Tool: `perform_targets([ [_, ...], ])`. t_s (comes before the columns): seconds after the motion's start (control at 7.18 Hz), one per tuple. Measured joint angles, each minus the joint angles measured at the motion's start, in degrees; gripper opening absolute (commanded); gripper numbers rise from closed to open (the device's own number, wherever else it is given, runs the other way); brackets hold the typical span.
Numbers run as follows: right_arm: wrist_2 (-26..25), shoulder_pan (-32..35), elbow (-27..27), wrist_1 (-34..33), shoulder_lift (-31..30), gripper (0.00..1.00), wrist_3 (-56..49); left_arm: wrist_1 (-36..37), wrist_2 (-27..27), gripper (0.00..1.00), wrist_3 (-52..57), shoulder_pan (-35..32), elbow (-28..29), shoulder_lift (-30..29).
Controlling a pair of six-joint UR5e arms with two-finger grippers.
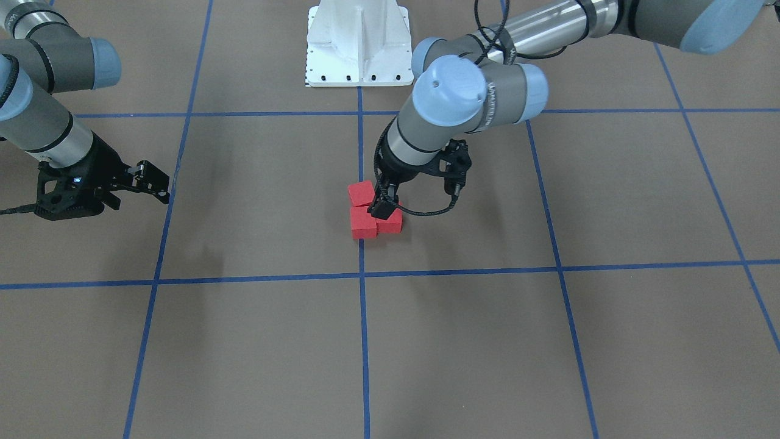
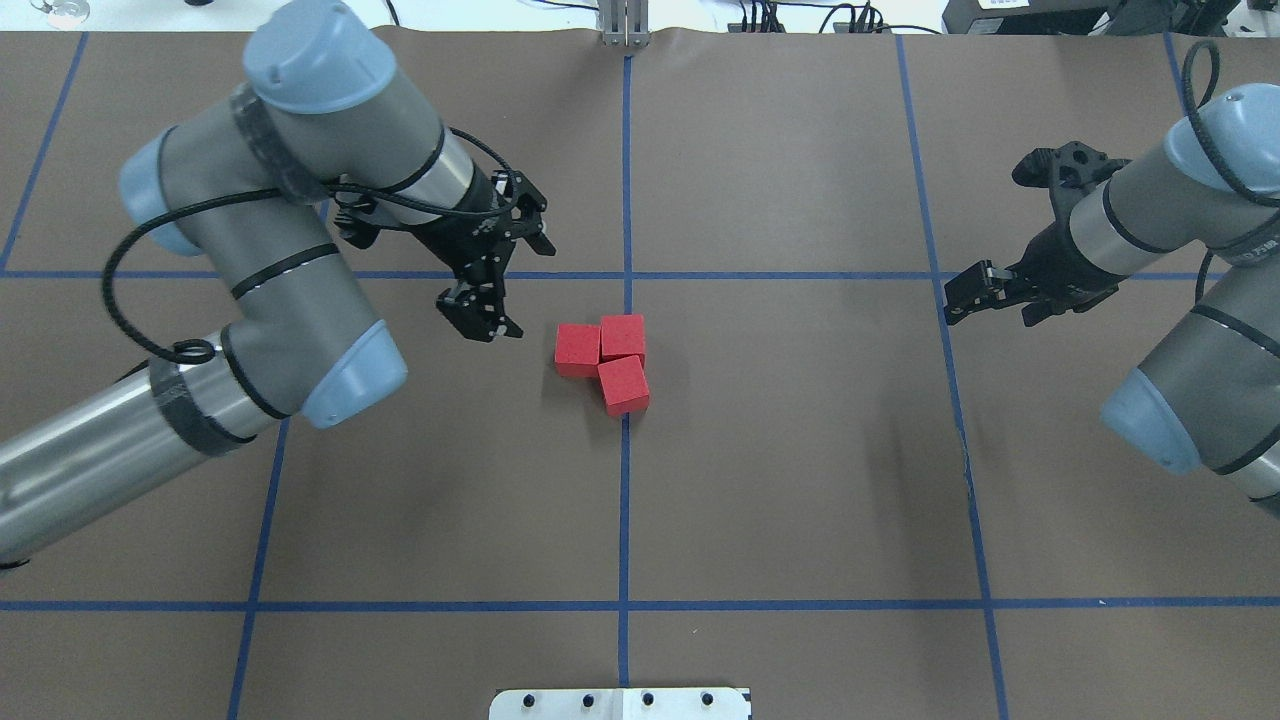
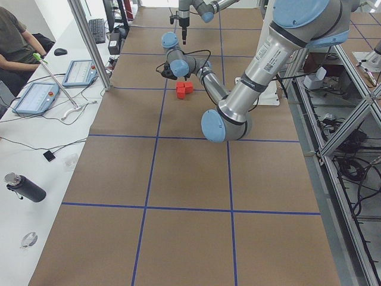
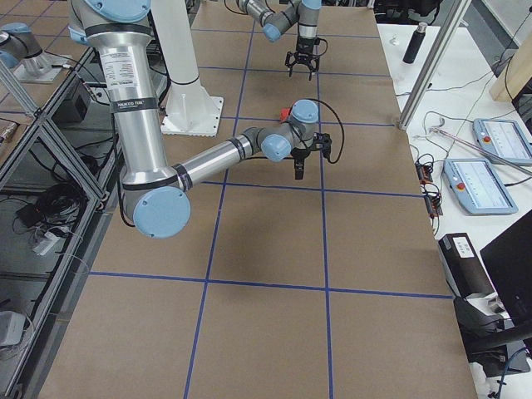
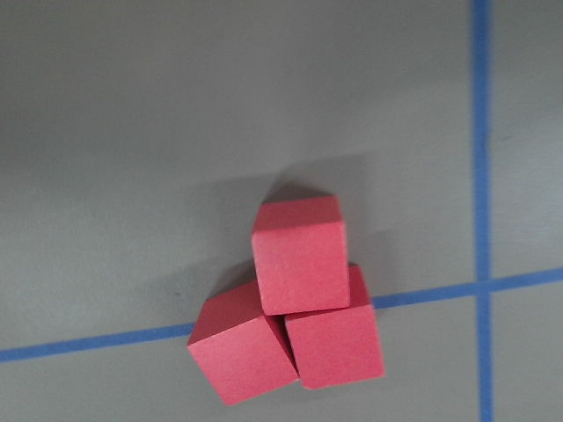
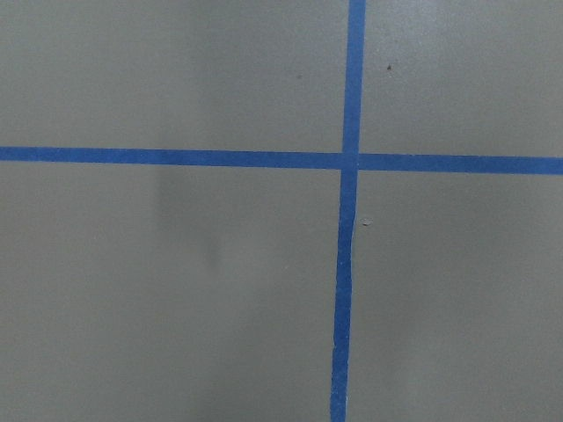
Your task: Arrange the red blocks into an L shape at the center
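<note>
Three red blocks [image 2: 608,360] sit bunched at the center [image 2: 627,440] of the table [image 2: 800,480], touching one another in a rough L on the blue tape line [image 2: 625,500]. The left pincer [image 2: 480,318] hovers just beside the cluster, on the robot's left, fingers wide open and holding nothing. Over near the table's right edge, the right pincer [image 2: 975,292] hangs well apart from the blocks, wide open and empty, its wrist camera showing only tape and brown surface.
</note>
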Motion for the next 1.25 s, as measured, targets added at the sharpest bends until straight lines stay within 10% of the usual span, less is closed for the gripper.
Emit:
perform_targets([
  [0.56,2.55,6.73,0.01,-0.23,-0.68,1.0,-1.31,-0.44,-2.74,1.0,49.0,-12.28,-14.24,29.15],
  [1.25,7.76,17.42,-1.87,-1.11,-4.8,1.0,-14.61,-0.07,-7.2,1.0,103.63,-34.05,-1.22,36.46],
])
